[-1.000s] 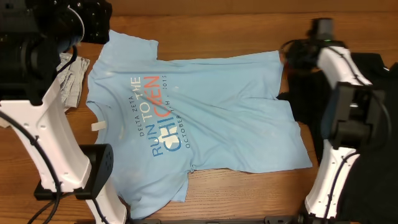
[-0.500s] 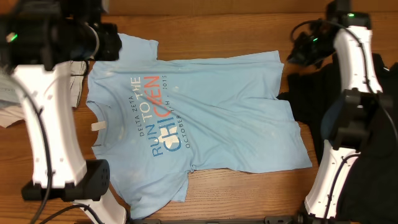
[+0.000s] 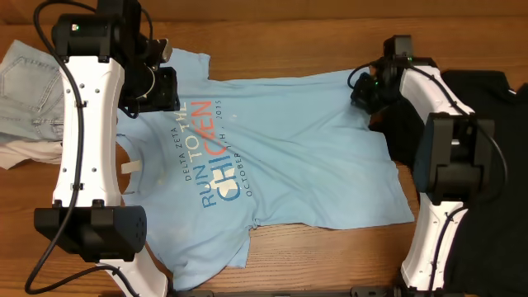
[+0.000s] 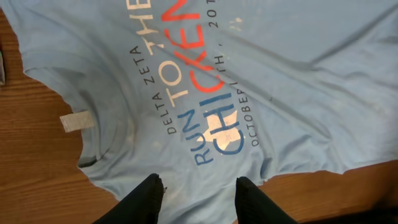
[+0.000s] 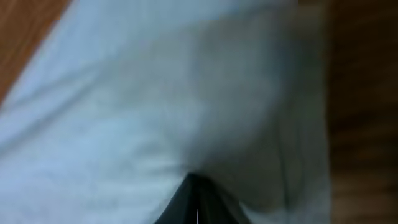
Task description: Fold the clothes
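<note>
Your sky-blue T-shirt [image 3: 280, 140] is soft matt cloth, lightly creased; the table [image 3: 330, 264] is smooth grained wood; the pale denim piece [image 3: 33, 91] looks coarser; the left arm [image 3: 82, 140] is glossy white plastic.

Only readable print from here is on the sky-blue T-shirt [image 3: 289, 157], chest side up: small "DELTA ZETA", big "RUN TO THE CHICKEN", & below that "OCTOBER", day no. too small to read, then "2015".
</note>
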Available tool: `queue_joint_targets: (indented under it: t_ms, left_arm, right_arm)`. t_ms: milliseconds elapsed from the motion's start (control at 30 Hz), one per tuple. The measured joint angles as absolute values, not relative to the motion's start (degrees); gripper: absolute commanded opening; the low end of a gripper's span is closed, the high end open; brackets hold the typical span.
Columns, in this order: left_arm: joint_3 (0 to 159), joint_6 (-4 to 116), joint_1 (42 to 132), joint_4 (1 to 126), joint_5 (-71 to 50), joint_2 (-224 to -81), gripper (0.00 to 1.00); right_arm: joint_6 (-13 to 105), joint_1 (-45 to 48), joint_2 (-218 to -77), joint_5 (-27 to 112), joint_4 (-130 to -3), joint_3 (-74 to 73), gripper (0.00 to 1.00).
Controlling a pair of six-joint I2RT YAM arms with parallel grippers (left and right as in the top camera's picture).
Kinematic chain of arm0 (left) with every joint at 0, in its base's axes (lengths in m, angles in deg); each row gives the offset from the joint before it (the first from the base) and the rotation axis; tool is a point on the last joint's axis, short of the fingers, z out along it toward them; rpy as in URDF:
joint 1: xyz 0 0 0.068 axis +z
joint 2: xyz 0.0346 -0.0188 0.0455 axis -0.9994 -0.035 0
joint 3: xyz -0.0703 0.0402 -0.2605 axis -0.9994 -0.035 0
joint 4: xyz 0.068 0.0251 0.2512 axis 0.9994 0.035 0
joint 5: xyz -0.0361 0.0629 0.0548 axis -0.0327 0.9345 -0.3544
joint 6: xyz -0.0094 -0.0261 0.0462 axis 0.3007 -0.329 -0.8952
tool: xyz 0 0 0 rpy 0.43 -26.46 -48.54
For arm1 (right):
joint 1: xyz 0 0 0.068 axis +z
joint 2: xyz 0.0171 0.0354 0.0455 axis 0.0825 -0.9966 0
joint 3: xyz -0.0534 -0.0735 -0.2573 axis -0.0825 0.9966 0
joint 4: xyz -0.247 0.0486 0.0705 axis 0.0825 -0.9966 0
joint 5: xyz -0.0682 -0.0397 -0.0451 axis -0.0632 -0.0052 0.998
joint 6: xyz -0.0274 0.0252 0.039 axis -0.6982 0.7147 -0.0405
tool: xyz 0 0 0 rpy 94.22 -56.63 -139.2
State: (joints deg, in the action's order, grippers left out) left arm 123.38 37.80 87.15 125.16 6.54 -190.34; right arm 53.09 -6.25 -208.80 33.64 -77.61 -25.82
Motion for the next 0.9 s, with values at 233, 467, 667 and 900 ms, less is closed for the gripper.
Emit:
queue_joint_targets:
  t_ms: [233,467,667,900]
  left_arm:
    - [123.4,37.8,87.2,123.6,6.5,-190.3,0.49]
    - [121.5,37.8,85.9,119.3,6.6,-190.3,0.51]
    - [111.1,37.7,84.4,110.4,6.7,-190.2,0.13]
    - [89.7,37.8,84.2,90.6,6.5,-190.2,0.04]
  right_arm:
    - [57.7,-12.6,-209.4,38.0,-65.3,-24.6,0.04]
    - [54.4,-22.3,-212.1,28.7,-66.1,-30.1,0.09]
    - [50.6,-21.7,-212.1,17.2,-75.6,-41.1,0.13]
    - [47.8,-18.3,-205.6,11.7,-94.9,-47.8,0.13]
